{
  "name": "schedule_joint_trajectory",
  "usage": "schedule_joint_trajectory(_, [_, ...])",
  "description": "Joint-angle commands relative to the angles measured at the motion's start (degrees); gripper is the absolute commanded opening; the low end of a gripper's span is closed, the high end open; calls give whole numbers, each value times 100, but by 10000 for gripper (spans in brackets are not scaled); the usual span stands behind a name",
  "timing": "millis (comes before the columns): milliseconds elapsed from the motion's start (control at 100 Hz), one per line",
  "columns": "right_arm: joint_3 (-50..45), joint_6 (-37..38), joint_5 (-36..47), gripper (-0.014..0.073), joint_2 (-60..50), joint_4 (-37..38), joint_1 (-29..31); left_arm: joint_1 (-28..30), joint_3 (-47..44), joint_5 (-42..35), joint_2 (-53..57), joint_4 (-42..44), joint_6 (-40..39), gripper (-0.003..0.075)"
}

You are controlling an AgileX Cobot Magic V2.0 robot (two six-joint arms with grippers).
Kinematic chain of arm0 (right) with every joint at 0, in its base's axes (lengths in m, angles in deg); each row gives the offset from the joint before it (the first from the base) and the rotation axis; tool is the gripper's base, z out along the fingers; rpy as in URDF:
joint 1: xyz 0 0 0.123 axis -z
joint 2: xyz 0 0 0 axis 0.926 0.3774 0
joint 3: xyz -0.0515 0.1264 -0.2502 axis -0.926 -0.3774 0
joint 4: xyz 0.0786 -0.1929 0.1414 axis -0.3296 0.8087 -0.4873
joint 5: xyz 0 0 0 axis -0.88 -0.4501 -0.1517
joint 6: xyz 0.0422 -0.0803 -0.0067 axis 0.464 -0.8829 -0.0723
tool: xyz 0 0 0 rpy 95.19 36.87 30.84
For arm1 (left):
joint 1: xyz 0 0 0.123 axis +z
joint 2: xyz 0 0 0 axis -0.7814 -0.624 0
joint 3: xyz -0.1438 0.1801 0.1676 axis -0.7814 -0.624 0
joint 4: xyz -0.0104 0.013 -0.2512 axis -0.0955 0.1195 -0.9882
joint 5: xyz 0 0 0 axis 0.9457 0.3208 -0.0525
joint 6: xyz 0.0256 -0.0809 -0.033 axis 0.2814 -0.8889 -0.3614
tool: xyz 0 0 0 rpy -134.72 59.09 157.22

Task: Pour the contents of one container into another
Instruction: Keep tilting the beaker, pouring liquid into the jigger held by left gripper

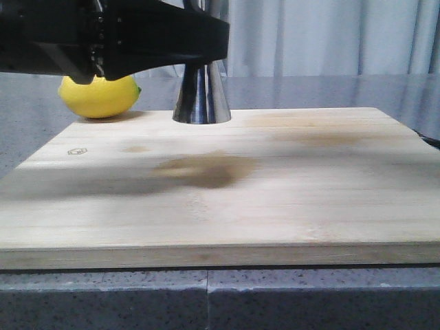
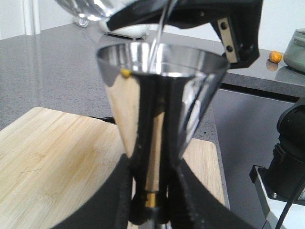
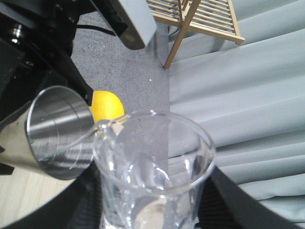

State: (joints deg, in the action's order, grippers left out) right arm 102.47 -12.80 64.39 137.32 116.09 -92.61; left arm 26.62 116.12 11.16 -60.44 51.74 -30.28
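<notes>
- Front: jigger (image 1: 201, 96) is held up above the cutting board, lemon (image 1: 100, 95) just behind-left; board front open.
- Left wrist: left gripper (image 2: 151, 191) jaws clamp the jigger waist; thin stream (image 2: 159, 33) entering the cup, pour underway.
- Right wrist: right gripper's jaws grip the tilted beaker (image 3: 152, 167), spout over the jigger rim; some liquid left.

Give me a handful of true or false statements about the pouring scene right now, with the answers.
1. A thin stream runs from the glass beaker into the steel jigger. True.
2. The left gripper is shut on the jigger's waist. True.
3. The jigger lies on its side. False: it is held upright above the cutting board.
4. The lemon sits on the board. True.
</notes>
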Motion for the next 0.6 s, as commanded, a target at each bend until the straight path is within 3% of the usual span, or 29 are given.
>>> schedule_joint_trajectory(0, [214,-78,-195,165,-126,48,-5,10,161,-794,237,-397,-52,-19])
schedule_joint_trajectory(590, [214,-368,-213,165,-126,48,-5,10,161,-900,237,-278,-57,-19])
